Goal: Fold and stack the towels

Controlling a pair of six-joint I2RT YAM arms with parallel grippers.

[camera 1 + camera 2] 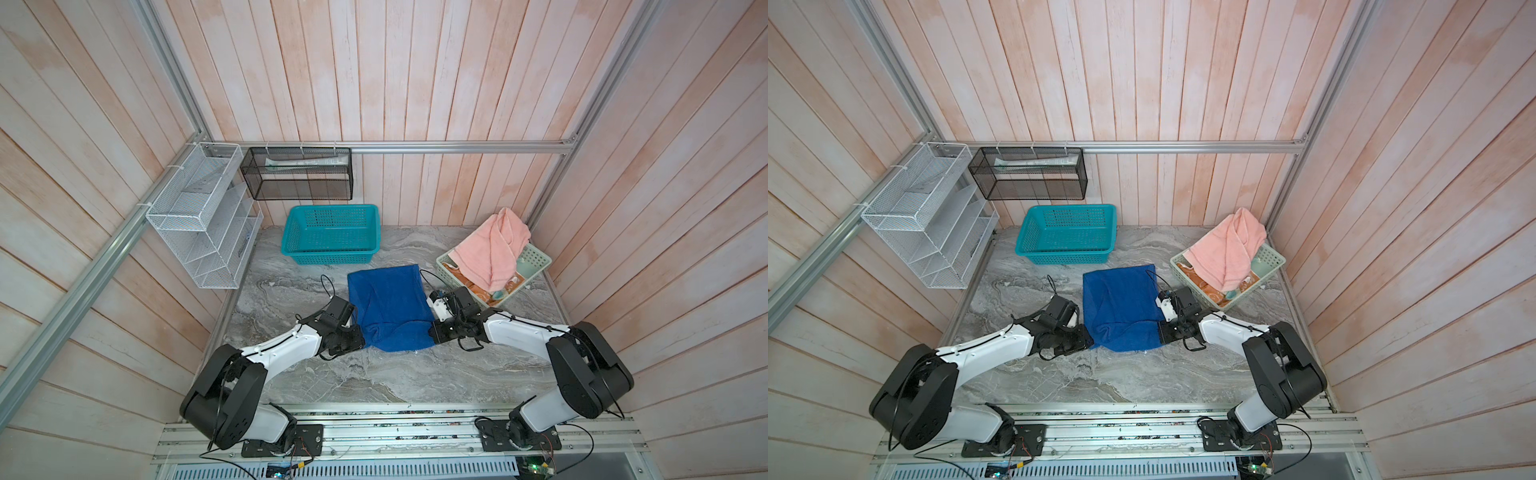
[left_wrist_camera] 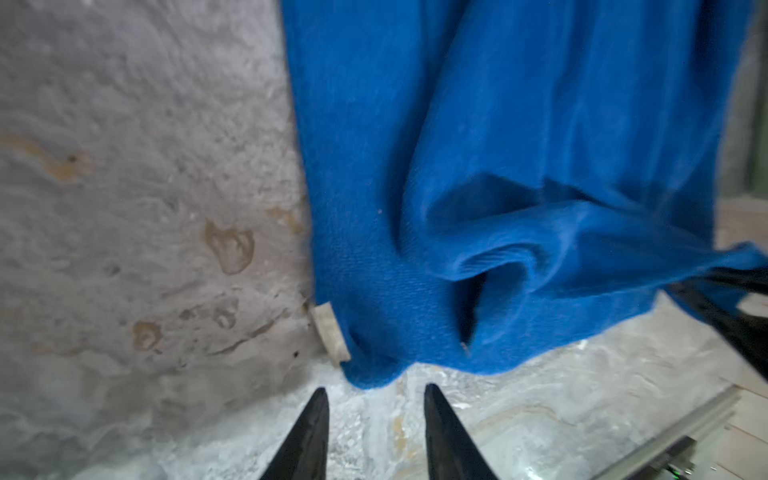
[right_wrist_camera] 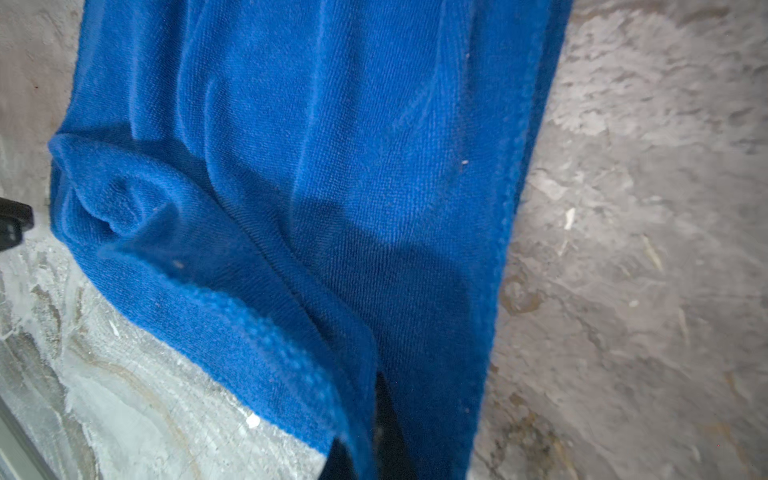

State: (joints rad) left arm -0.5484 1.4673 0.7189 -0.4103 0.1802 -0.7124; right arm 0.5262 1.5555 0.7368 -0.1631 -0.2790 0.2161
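A royal blue towel [image 1: 388,307] [image 1: 1121,305] lies on the marble tabletop, its near edge rumpled. My left gripper [image 1: 360,341] [image 2: 376,388] is open just short of the towel's near left corner [image 2: 365,374], with only bare tabletop between its fingers. A small white tag [image 2: 330,332] sticks out beside that corner. My right gripper [image 1: 432,332] [image 3: 370,436] is shut on the blue towel's near right corner, and cloth drapes over its fingers. A salmon pink towel [image 1: 492,245] [image 1: 1227,245] is heaped on the pale green tray [image 1: 540,259], over an orange patterned cloth [image 1: 476,288].
A teal perforated basket [image 1: 332,208] stands at the back of the tabletop. On the left wall hangs a white wire rack [image 1: 199,216], and on the back wall a black mesh basket [image 1: 297,174]. An aluminium rail [image 1: 399,432] runs along the front edge.
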